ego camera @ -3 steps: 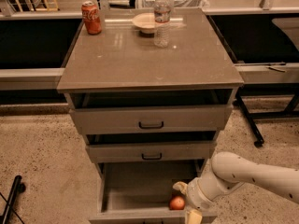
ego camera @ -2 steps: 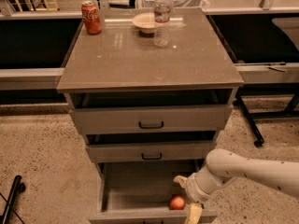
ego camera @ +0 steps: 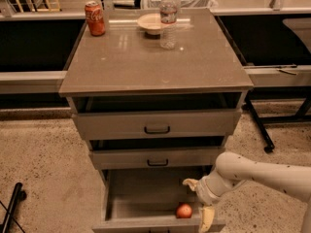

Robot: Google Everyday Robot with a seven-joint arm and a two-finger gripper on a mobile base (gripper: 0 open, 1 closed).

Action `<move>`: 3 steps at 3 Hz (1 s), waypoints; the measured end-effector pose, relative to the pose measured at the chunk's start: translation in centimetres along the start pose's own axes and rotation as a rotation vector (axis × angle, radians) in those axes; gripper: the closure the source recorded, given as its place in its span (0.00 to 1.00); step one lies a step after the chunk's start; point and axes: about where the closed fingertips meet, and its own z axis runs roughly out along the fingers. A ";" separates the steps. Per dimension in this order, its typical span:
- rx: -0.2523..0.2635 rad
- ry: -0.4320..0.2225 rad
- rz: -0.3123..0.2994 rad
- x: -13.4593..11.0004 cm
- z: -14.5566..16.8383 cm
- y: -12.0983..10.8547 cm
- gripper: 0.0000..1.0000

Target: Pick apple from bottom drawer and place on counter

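Observation:
The apple [ego camera: 183,210], small and red-orange, lies in the bottom drawer [ego camera: 146,198], which is pulled open, near its front right corner. My gripper [ego camera: 197,201] reaches into the drawer from the right on a white arm. It is open, with one pale finger [ego camera: 189,182] behind the apple and the other [ego camera: 207,219] at the drawer's front right, just right of the apple. It holds nothing. The counter [ego camera: 155,62] is the glossy grey-brown top of the cabinet above.
On the counter's far edge stand a red soda can [ego camera: 95,18], a shallow bowl [ego camera: 150,22] and a clear water bottle [ego camera: 168,19]. The two upper drawers [ego camera: 156,125] are slightly open. A black stand foot [ego camera: 12,208] lies on the floor at left.
My gripper has moved a little down and to the left inside the drawer, closer to the apple. The apple has not moved.

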 end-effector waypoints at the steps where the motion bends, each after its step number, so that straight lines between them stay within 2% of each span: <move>1: -0.025 0.008 -0.011 -0.1 0.4 0.0 0.00; 2: -0.091 0.067 -0.150 1.3 1.1 -1.5 0.00; 3: -0.140 0.037 -0.282 4.1 1.3 -3.0 0.00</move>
